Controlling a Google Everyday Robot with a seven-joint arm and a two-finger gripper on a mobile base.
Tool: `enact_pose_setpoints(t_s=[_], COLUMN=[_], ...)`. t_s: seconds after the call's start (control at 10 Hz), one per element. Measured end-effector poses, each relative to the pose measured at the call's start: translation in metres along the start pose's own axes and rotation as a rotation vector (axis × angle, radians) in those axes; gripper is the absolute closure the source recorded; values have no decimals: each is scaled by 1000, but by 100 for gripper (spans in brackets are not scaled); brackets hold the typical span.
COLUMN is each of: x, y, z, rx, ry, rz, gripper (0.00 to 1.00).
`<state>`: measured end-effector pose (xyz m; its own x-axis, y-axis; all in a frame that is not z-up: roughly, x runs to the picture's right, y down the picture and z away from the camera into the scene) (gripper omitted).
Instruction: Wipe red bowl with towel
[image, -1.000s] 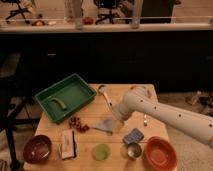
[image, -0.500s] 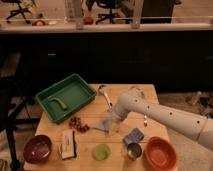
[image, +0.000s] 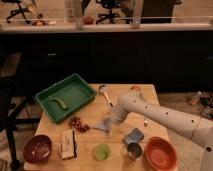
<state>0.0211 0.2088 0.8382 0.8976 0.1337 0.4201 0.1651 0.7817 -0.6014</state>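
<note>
The gripper (image: 111, 121) is hovering at the towel (image: 101, 126), its hold impossible to tell; a loose pinch would risk dropping it before the near-right red bowl (image: 160, 153).

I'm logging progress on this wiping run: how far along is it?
Early. Done: the gripper is down at the grey towel in the middle of the table. In hand: taking hold of that towel, which lies on the tabletop; whether it is gripped yet is impossible to tell. Left: carrying it to the red bowl at the front right corner and wiping it; nothing touches the bowl yet.
</note>
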Motion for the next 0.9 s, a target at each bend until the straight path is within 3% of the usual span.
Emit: enact_pose_setpoints(t_s=[0.2, 0.9], x=[6, 25], y=[3, 16], z=[6, 5], rx=[-7, -4], ry=[1, -16], rz=[2, 14], gripper=[24, 93])
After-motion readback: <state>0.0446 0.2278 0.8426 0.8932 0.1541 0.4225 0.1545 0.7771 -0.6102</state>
